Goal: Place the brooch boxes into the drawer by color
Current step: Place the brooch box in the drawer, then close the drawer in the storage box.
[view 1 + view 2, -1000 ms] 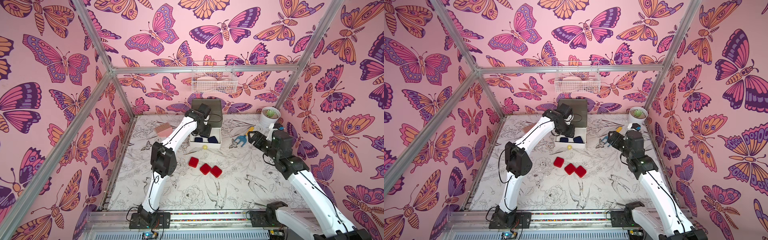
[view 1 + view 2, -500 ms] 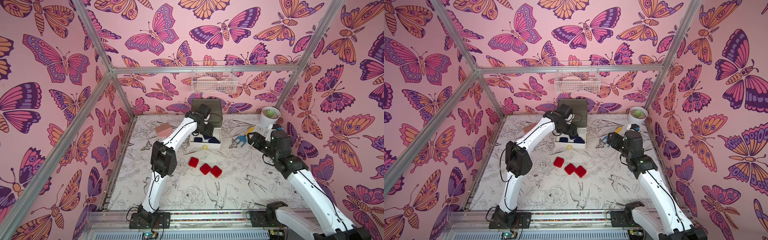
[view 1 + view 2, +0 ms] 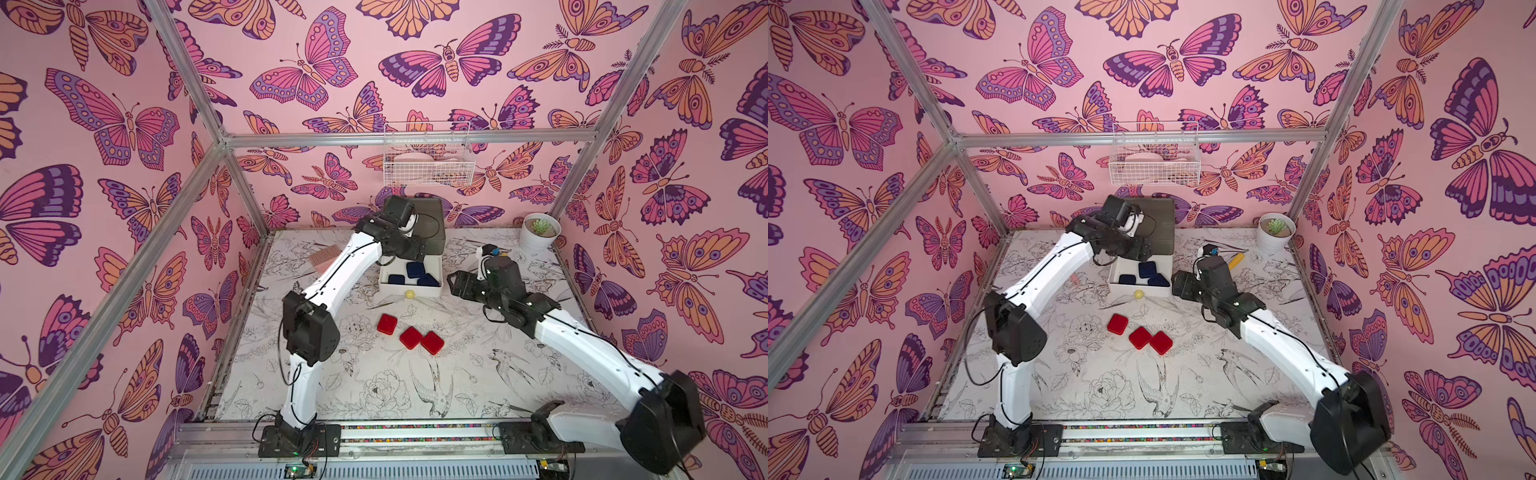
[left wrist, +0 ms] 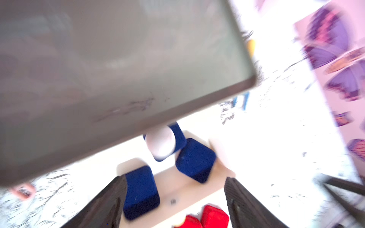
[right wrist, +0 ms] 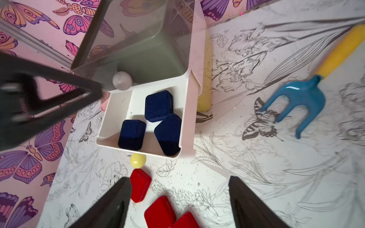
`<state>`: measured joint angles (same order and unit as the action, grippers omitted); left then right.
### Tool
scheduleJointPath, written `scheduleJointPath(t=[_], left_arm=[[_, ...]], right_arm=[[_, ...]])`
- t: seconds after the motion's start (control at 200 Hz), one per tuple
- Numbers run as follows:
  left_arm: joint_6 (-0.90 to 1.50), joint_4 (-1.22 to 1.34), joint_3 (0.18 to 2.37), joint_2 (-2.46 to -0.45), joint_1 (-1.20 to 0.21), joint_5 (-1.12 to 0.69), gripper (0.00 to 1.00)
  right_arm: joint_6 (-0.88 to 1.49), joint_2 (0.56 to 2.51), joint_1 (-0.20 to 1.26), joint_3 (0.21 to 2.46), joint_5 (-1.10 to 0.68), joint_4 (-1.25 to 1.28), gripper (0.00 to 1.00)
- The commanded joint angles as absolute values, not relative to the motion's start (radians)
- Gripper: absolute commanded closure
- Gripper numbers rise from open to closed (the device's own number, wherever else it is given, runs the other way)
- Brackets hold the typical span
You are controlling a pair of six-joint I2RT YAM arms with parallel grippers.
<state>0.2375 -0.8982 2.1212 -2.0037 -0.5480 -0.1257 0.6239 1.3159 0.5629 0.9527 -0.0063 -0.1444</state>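
Three navy brooch boxes (image 5: 158, 105) lie in the pulled-out white drawer (image 5: 188, 118), and three red brooch boxes (image 3: 410, 337) lie on the tabletop (image 3: 374, 395) before it. The left fingers (image 4: 107, 203) are open over the drawer. The right fingers (image 5: 115, 203) are open beside it, and both hold nothing.

The left arm (image 3: 345, 266) stands up from its base, folds sharply at the dark elbow and sends its white forearm toward the far side, wrist tipped downward. The left pincer (image 4: 174, 178) shows both fingers (image 4: 110, 197) spread apart with nothing clamped between them, though that wrist view is blurred. The right arm (image 3: 582, 345) lies low and long, reaching inward; the right pincer (image 5: 179, 178) stands wide and empty
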Motion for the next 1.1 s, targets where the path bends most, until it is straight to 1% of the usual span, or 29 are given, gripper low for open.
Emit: scheduleJointPath(t=[0.0, 0.11, 0.18, 0.21, 0.27, 0.341, 0.421, 0.576, 0.696, 0.846, 0.952, 1.092], left_arm=[[0.263, -0.856, 2.013, -1.865, -0.479, -0.173, 0.16], [0.296, -0.746, 1.843, -1.736, -0.387, -0.234, 0.18], [0.312, -0.712, 1.777, -1.709, -0.318, -0.268, 0.18], [0.313, -0.711, 1.761, -1.706, -0.290, -0.289, 0.18], [0.320, -0.691, 1.712, -1.692, -0.242, -0.317, 0.18], [0.322, -0.650, 1.639, -1.667, -0.198, -0.354, 0.18], [0.322, -0.597, 1.548, -1.630, -0.170, -0.365, 0.18], [0.320, -0.576, 1.464, -1.606, -0.147, -0.381, 0.18], [0.321, -0.556, 1.447, -1.609, -0.143, -0.416, 0.18], [0.333, -0.534, 1.453, -1.622, -0.144, -0.447, 0.17], [0.334, -0.521, 1.445, -1.620, -0.144, -0.445, 0.17], [0.331, -0.498, 1.402, -1.606, -0.144, -0.421, 0.17]], right_arm=[[0.726, 1.383, 0.568, 0.958, -0.132, 0.057, 0.23], [0.775, 1.490, 0.583, 1.006, -0.274, 0.115, 0.23], [0.820, 1.562, 0.585, 1.044, -0.369, 0.135, 0.23], [0.845, 1.623, 0.587, 1.049, -0.399, 0.168, 0.24], [0.910, 1.690, 0.589, 1.048, -0.441, 0.246, 0.25], [0.972, 1.756, 0.597, 1.051, -0.488, 0.330, 0.31], [0.985, 1.790, 0.611, 1.061, -0.495, 0.341, 0.33], [0.955, 1.767, 0.625, 1.070, -0.483, 0.284, 0.33], [0.834, 1.694, 0.623, 1.116, -0.418, 0.131, 0.27], [0.719, 1.642, 0.617, 1.224, -0.382, -0.027, 0.25], [0.684, 1.612, 0.618, 1.262, -0.394, -0.107, 0.25], [0.737, 1.578, 0.630, 1.215, -0.458, -0.126, 0.25]])
